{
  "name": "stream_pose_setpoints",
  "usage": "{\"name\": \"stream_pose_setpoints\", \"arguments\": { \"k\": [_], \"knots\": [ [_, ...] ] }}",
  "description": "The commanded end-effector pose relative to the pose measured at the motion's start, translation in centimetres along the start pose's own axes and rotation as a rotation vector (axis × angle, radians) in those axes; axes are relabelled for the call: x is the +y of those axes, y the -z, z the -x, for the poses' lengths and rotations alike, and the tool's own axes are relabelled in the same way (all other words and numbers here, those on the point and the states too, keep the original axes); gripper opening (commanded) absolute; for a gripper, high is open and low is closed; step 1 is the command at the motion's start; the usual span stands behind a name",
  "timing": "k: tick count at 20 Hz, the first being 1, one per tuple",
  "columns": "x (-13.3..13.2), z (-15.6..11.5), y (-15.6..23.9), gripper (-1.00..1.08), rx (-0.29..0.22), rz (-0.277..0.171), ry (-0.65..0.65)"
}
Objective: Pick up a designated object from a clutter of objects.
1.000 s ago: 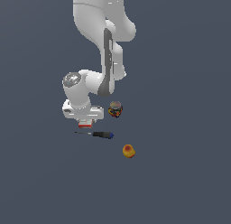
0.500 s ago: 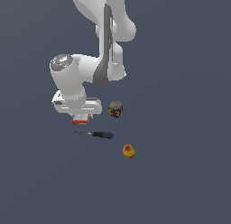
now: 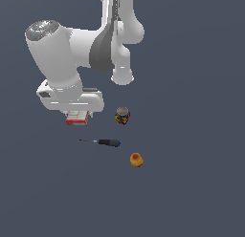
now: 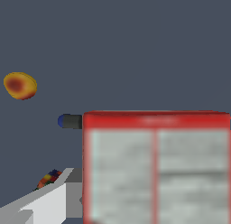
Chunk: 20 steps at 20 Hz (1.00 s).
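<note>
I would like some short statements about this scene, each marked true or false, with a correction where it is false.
1. The red-white box sits directly under the robot's hand in the exterior view. True.
2. The fruit is resting on top of the jar. False: the two are apart, with the fruit lying beyond the screwdriver.
3. The screwdriver lies flat. True.
4. The box is green with a yellow band. False: its faces are white-grey with red edges, as the wrist view shows.
5. The jar stands to the exterior view's left of the box. False: it stands to the box's right.
</note>
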<state>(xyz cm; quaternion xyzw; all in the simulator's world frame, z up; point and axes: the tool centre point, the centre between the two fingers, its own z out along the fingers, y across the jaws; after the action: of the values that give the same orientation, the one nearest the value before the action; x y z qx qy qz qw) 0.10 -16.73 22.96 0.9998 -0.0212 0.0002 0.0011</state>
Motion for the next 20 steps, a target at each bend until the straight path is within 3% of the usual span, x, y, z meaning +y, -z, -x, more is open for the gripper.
{"name": "stream_pose_setpoints", "arguments": {
  "k": [1, 12, 20],
  "knots": [
    [0.0, -0.7, 2.5, -1.0, -0.001, 0.0, 0.0],
    [0.2, -4.1, 12.4, -1.0, -0.001, -0.001, 0.001],
    [0.4, -5.9, 17.1, -1.0, -0.001, -0.002, 0.002]
  ]
}}
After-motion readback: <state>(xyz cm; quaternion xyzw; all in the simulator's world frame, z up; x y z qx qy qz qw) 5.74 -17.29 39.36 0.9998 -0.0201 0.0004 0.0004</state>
